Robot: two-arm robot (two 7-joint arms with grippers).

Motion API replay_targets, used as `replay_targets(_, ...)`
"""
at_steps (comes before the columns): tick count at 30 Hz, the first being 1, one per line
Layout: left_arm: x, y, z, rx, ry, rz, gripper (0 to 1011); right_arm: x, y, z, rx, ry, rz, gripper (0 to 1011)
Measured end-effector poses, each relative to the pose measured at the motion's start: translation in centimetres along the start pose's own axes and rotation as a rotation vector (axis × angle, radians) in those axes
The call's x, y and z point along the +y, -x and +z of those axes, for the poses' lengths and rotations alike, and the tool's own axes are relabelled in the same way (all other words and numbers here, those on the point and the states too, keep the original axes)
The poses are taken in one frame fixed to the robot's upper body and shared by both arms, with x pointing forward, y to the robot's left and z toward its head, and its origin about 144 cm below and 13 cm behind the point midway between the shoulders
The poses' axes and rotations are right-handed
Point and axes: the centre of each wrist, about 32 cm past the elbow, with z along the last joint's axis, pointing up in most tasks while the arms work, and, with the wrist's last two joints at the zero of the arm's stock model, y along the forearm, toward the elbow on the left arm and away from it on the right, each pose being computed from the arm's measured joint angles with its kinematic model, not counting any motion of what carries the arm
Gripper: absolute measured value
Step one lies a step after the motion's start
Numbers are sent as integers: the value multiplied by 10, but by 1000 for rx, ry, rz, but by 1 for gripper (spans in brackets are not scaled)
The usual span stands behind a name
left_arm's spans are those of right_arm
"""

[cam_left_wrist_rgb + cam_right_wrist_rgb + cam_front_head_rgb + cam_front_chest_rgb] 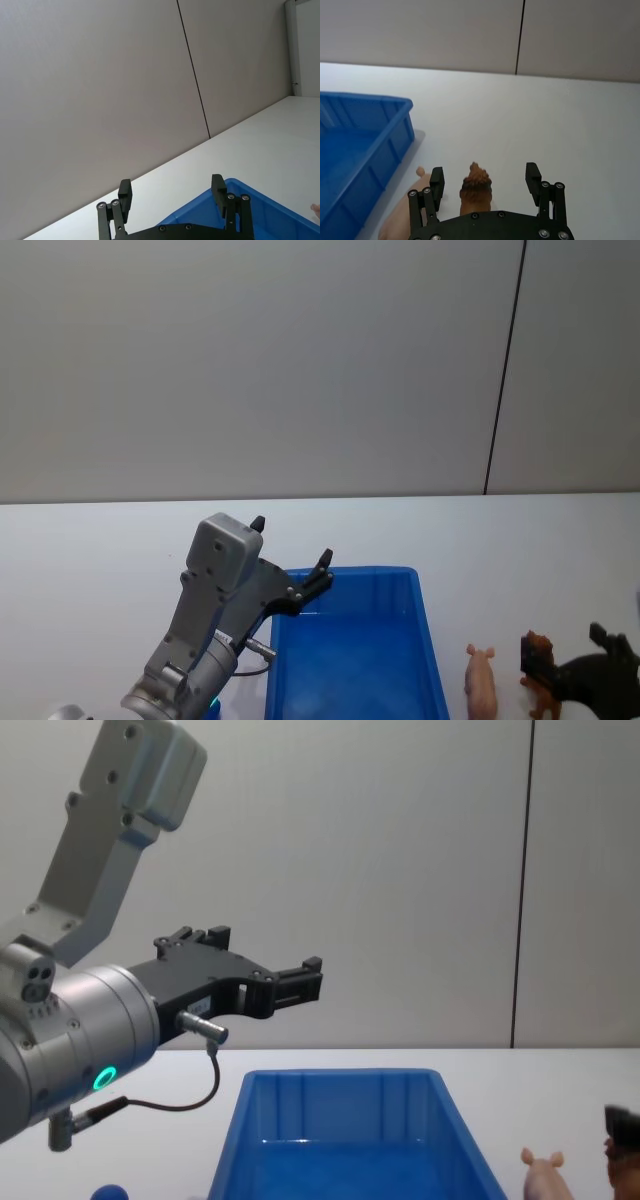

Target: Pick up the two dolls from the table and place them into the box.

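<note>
**On the bench, both dolls out; nothing boxed yet**

Right of the box (431, 640), both dolls sit on the white bench (100, 540). The pink doll (481, 681) is just beside the box's right wall. The brown doll (476, 191) is next out, near the pink one but apart from it.

Progress: neither doll is in the box, and the part of its floor that shows is bare. My read is that the first pick is being set up. Both lifts and both drops are left.

- Right gripper (485, 171): low over the brown doll, fingers (533, 176) apart, one on each side of it. No contact that I can make out.
- Left gripper (291, 540): raised over the box's far left corner, fingers apart, holding nothing.

Materials and shapes:
- Box: bright blue moulded plastic, rectangular, thick rim, ribbed inner walls, slightly glossy floor.
- Pink doll: smooth, pale, rounded body, small ears.
- Brown doll: shaggy, tufted, reddish.
- Bench: flat, matte, plain.
- Fingers: black, flat, on screwed linkages.
</note>
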Motion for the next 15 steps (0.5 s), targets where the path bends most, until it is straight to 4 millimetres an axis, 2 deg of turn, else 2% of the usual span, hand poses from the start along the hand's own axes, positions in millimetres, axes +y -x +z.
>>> replay_targets(9, 0, 0, 0, 0, 0, 0, 1003, -1, 7, -13, -2, 84, -11, 1001)
replay_targets(15, 0, 0, 0, 0, 0, 0, 1003, -1, 12, -21, -6, 125, -13, 902)
